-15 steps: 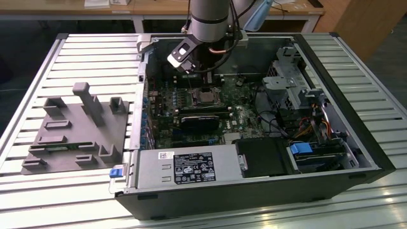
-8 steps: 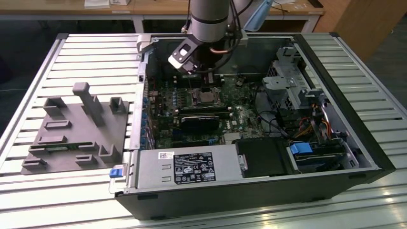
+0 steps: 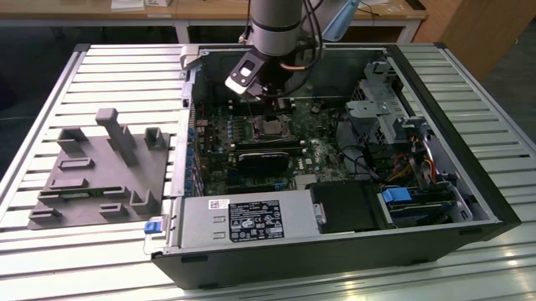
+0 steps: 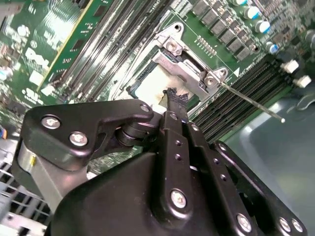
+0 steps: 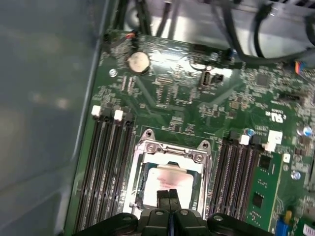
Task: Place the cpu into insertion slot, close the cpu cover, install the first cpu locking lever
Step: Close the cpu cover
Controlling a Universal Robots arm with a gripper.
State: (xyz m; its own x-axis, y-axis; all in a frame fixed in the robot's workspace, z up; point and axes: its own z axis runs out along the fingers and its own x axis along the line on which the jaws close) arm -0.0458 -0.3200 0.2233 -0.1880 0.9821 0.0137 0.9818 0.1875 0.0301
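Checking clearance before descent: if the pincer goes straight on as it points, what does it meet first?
Probably the cpu, its silver top showing through the cpu cover window; the shut pincer points right at it. Gap between them unclear.

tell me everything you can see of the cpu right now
The cpu is a small flat square chip with a pale, dull silver metal top that catches soft glare. It lies flat in the socket on the green motherboard, between the banks of memory slots, bordered by the silvery socket frame. The gripper, fingertips shut together, sits over one edge and hides part of it. Whether they touch cannot be told.
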